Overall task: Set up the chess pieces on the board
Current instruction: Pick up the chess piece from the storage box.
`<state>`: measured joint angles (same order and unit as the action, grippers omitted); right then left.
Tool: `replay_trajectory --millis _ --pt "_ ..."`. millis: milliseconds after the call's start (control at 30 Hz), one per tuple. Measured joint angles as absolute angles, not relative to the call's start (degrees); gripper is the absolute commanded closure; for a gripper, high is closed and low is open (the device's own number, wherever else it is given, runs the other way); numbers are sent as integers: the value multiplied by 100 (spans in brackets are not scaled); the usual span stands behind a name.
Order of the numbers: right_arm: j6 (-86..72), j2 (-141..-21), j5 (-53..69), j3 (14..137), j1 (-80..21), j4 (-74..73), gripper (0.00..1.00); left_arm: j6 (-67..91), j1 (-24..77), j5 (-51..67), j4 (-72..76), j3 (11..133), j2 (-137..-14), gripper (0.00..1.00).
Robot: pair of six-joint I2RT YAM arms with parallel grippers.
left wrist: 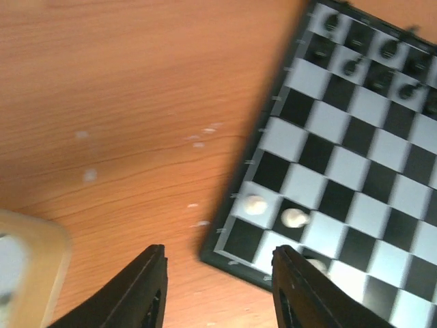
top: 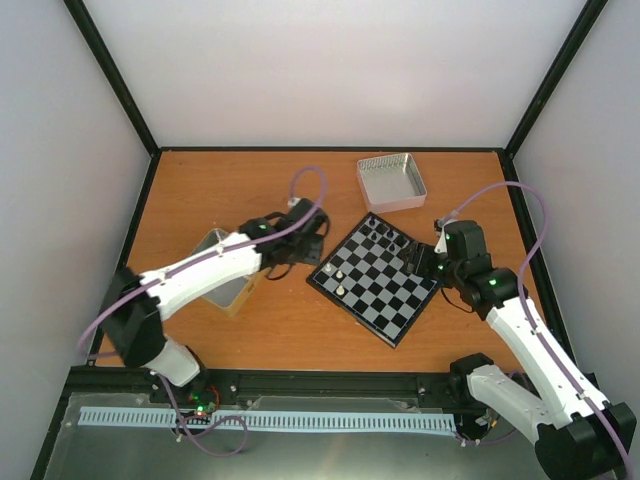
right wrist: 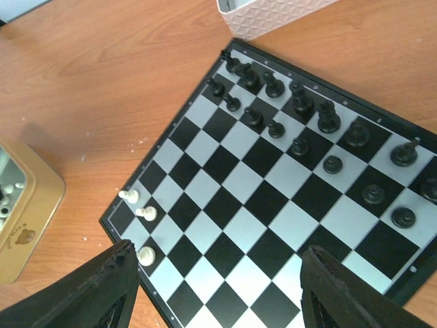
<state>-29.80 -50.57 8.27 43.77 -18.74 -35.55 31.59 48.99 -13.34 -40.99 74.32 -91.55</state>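
1. Table [top: 200,190] of orange wood, shown during white's set-up. Only three of the white pieces [right wrist: 145,213] stood on the board [top: 385,300], so that side was judged barely begun. The step in hand was judged a pause between placements. The next move called for a reach to the gold tin [top: 228,292] for another chessman, then an upright set-down on a free square without toppling its neighbours.
2. Left arm [top: 200,270], stretched from the table's near-left corner across the tin. The left gripper [left wrist: 218,294] hung over the board's left corner, its jaws partly parted with nothing between them.
3. Right arm [top: 520,330], bent in from the table's near-right corner. The right gripper [right wrist: 218,294] was poised above the board's right-hand edge, its jaws gaping wide and carrying nothing.
4. Board, lying cornerwise as a diamond at mid-table, somewhat toward the right edge.
5. Tin, toward the table's left edge and near the board's left corner; pale pieces appeared to lie inside. A silver tray [top: 392,182] sat by the table's far edge.
6. Black chessmen [right wrist: 300,102], ranked in two rows along the board's far-right edge. The three white pieces clustered at its left corner.
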Motion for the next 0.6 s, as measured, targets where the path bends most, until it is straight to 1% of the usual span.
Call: replay_trajectory --millis 100,267,333,367,400,433,567,600 --pt "-2985 -5013 718 4445 -1874 -3804 35 3168 4477 -1516 -4077 6858 -8407 44" --pt "-3076 -4947 576 4480 -1874 -4073 35 3170 3728 -1719 -4117 6296 -7330 40" --pt "-3124 -4950 530 4497 -1874 -4141 35 3168 3389 -1732 -4136 6173 -7028 37" --pt "-3146 -4950 497 4510 -1874 -4171 35 3159 3194 -1747 -4150 6117 -6901 34" --pt "-3168 -4956 489 4532 -1874 -4200 35 3162 2987 -1763 -4182 6064 -6807 27" --pt "-3194 -4963 475 4560 -1874 -4224 35 3157 2827 -1780 -4209 6025 -6755 23" --pt "-3267 -4982 432 4622 -1874 -4246 35 3223 2067 -1756 -4322 5800 -6689 22" --pt "-3275 -4982 421 4622 -1874 -4250 36 3247 1833 -1715 -4322 5664 -6689 24"
